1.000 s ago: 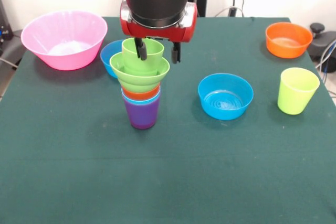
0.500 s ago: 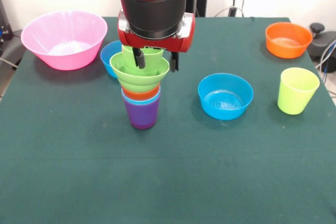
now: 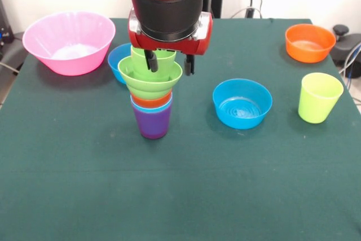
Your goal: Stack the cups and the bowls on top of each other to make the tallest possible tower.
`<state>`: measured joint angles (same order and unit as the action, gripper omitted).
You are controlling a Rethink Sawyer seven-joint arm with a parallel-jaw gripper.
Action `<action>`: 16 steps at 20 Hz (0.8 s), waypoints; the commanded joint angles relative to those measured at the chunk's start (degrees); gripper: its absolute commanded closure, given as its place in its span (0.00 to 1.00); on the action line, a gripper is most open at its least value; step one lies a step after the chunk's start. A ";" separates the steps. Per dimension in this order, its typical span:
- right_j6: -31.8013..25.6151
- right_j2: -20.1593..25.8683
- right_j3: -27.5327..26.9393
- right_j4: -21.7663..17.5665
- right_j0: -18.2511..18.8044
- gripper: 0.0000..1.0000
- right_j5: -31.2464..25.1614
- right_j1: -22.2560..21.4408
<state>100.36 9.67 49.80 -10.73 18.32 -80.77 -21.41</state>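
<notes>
The arm (image 3: 166, 1) drops in from the top centre and its claw (image 3: 169, 63) sits right over the tower (image 3: 151, 100), left of the frame's middle. One finger (image 3: 151, 60) hangs in front of the green cup (image 3: 161, 63) on top, the other hangs outside its right wall, and the claw is wide open; it is not pinching it. Below that cup come the ridged green bowl (image 3: 148, 80), an orange band, a light blue rim and the purple cup (image 3: 153, 123) on the green table (image 3: 180, 196). A small blue bowl (image 3: 117, 57) peeks out behind the tower, partly hidden. Upper left, the big pink bowl (image 3: 67, 40). Right of centre, another blue bowl (image 3: 242, 104), well apart. Far right, the yellow-green cup (image 3: 320, 97), with the orange bowl (image 3: 309, 42) above it.
</notes>
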 commanded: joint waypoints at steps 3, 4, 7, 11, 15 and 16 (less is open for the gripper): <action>-7.92 3.85 1.56 -2.35 -1.23 0.00 -0.12 0.47; -7.88 3.81 2.15 -2.34 -1.18 0.00 0.65 0.37; -7.56 3.49 5.70 -2.09 -0.83 0.00 3.54 -1.01; -7.39 3.48 8.07 -2.10 -0.54 0.00 6.25 -1.26; -7.14 3.36 9.67 -2.35 -0.33 0.00 8.12 -1.34; -7.00 3.38 9.77 -2.38 -0.32 0.00 8.51 -1.18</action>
<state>100.36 9.70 52.34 -10.73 18.23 -78.08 -21.90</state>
